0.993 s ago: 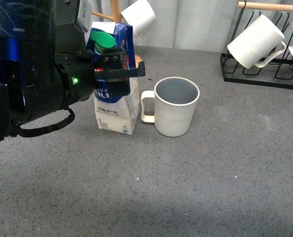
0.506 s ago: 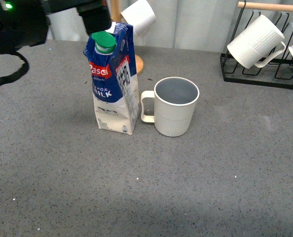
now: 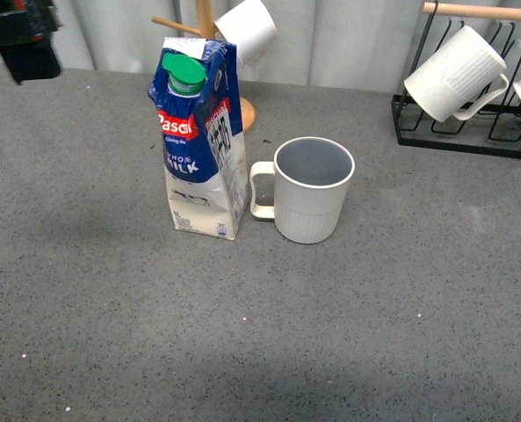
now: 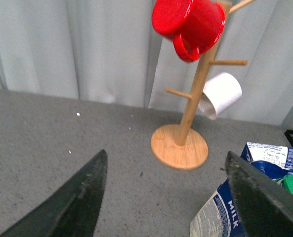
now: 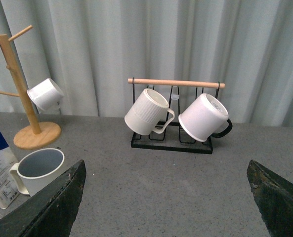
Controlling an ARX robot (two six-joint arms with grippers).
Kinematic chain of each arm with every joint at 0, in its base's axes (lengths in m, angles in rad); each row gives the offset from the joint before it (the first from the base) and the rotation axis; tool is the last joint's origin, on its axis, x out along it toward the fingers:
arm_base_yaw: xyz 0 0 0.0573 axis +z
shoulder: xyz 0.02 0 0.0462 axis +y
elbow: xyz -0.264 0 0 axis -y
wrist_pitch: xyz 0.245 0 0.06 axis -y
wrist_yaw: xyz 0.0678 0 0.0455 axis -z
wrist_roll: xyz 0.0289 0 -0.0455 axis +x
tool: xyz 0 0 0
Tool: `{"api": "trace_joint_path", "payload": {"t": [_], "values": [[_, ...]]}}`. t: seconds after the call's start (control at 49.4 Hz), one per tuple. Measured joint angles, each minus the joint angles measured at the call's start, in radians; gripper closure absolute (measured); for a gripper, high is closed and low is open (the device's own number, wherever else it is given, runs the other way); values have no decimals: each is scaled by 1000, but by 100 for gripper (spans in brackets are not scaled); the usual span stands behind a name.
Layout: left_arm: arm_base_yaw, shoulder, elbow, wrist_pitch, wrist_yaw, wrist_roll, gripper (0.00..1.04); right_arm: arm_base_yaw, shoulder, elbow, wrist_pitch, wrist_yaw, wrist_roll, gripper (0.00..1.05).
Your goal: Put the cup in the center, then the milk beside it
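Upright, gable-top milk (image 3: pixel 203 141) beside ribbed cup (image 3: pixel 311 189), speckled grey table (image 3: pixel 374 308), both jaws spread, empty.

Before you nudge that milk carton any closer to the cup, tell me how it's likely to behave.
The milk carton is tall on a narrow base, so a push near the green cap would probably tip it; push low. Its lower panel looks creased, so the card likely gives under pressure. The cup stands just beside it, handle toward the carton, leaving little room.
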Motion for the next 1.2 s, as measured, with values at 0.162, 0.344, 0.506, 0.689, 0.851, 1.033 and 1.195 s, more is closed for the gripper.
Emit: {"api": "trace_joint_path", "payload": {"t": [0.162, 0.344, 0.506, 0.689, 0.851, 1.033, 1.195], "values": [[31, -114, -113, 36, 24, 55, 57, 0, 0, 0, 0, 0, 0, 9], [61, -229, -208, 13, 48, 66, 84, 0, 0, 0, 0, -1, 0, 9], [80, -340, -276, -31, 71, 70, 101, 0, 0, 0, 0, 0, 0, 9], [138, -467, -334, -104, 142, 77, 101, 0, 0, 0, 0, 0, 0, 9], [158, -640, -388, -223, 145, 77, 101, 0, 0, 0, 0, -1, 0, 9], [158, -794, -416, -345, 146, 77, 101, 0, 0, 0, 0, 0, 0, 9], [158, -902, -425, -439, 146, 77, 101, 0, 0, 0, 0, -1, 0, 9]]}}
